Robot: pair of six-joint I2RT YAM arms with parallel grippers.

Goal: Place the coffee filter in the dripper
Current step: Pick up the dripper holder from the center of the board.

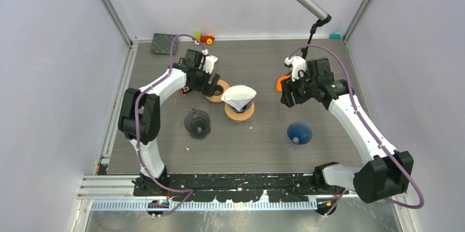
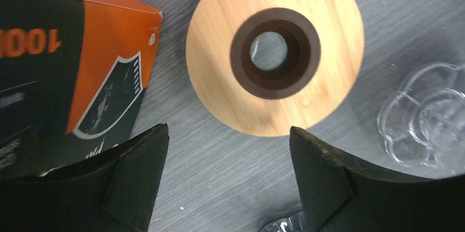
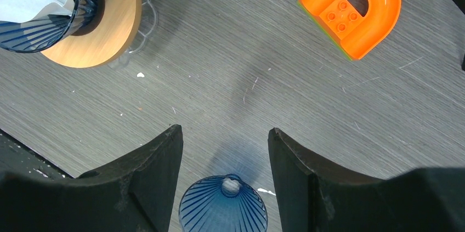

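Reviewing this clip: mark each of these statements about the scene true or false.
1. The white paper coffee filter sits in the dripper on the wooden base. True.
2. The left gripper clamps the round wooden disc. False: its jaws stand open and empty, with the disc lying beyond them on the table.
3. The orange arch-shaped block lies flat on the table. True.
4. The lone blue ribbed dripper holds a filter too. False: no filter is in it.

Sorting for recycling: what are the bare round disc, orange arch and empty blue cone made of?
Disc: wood, maybe bamboo, matt; grain shows. Its brown centre ring: perhaps rubber or plastic. Arch: glossy moulded plastic, studs on top. Cone: translucent ribbed blue, plastic or glass; cannot tell.
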